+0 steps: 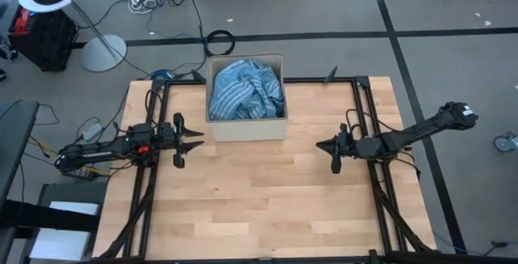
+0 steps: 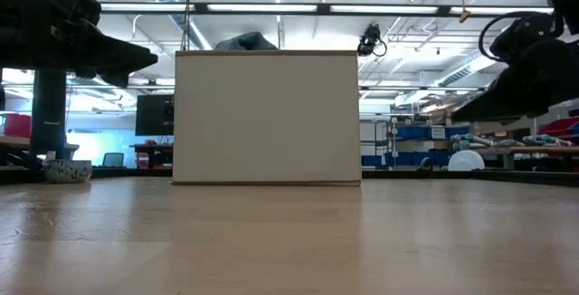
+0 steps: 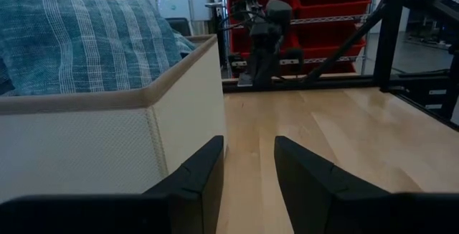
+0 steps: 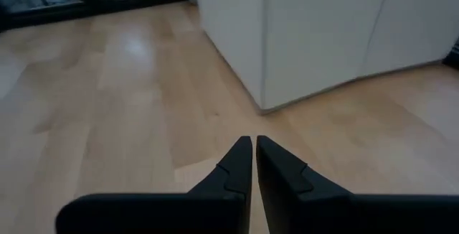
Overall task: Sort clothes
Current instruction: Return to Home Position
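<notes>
A blue-white striped shirt (image 1: 245,90) lies bunched inside a tan cardboard box (image 1: 247,129) at the table's far middle, and it rises above the rim in the left wrist view (image 3: 79,36). A dark bit of cloth (image 2: 244,41) shows over the box's top in the low view. My left gripper (image 1: 199,139) hovers left of the box's near left corner, open and empty (image 3: 249,151). My right gripper (image 1: 319,143) hovers right of the box's near right corner, shut and empty (image 4: 254,142). No other clothes show.
The box (image 2: 267,118) stands on the wooden table (image 1: 259,199) against its far edge. Black frame rails (image 1: 368,134) run along both sides of the table. Bare wood lies between the two grippers and toward the near edge.
</notes>
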`<action>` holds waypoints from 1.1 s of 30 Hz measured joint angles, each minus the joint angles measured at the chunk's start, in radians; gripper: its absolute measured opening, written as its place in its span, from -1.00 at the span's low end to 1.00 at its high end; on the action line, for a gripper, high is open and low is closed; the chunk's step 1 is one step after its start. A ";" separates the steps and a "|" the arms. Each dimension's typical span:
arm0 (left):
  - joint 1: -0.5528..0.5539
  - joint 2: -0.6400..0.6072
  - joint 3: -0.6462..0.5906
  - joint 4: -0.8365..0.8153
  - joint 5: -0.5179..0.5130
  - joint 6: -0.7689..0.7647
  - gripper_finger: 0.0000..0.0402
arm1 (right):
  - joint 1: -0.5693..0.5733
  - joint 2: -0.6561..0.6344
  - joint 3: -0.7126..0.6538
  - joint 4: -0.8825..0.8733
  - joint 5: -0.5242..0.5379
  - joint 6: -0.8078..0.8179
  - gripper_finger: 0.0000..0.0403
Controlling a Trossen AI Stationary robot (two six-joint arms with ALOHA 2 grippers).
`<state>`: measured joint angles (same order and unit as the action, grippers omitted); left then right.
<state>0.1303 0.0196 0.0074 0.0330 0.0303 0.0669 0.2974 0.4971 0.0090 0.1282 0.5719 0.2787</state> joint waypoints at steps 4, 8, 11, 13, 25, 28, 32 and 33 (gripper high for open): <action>0.000 0.000 0.000 0.000 0.000 0.000 -0.35 | 0.000 -0.058 0.000 -0.046 -0.087 -0.012 -0.88; 0.000 0.000 0.000 0.000 0.000 0.000 -0.35 | -0.006 -0.125 0.000 -0.057 -0.112 -0.061 -0.87; 0.000 0.000 0.000 0.000 0.000 0.000 -0.35 | -0.017 -0.165 -0.001 -0.058 -0.139 -0.092 -0.86; 0.000 0.000 0.000 0.000 0.000 0.000 -0.35 | -0.028 -0.187 -0.001 -0.060 -0.160 -0.098 -0.86; 0.000 0.000 0.000 0.000 0.000 0.000 -0.35 | -0.235 -0.300 -0.002 -0.090 -0.424 -0.093 -0.86; 0.000 0.000 0.000 0.000 0.000 0.000 -0.35 | -0.302 -0.301 -0.002 -0.102 -0.495 -0.097 -0.86; 0.000 0.000 0.000 0.000 0.000 0.000 -0.35 | -0.386 -0.300 -0.002 -0.108 -0.525 -0.093 -0.88; 0.000 0.000 0.000 -0.001 0.000 0.000 -0.35 | -0.403 -0.300 -0.002 -0.108 -0.525 -0.098 -0.88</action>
<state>0.1303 0.0196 0.0078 0.0323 0.0299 0.0669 -0.1058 0.1967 0.0074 0.0201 0.0472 0.1811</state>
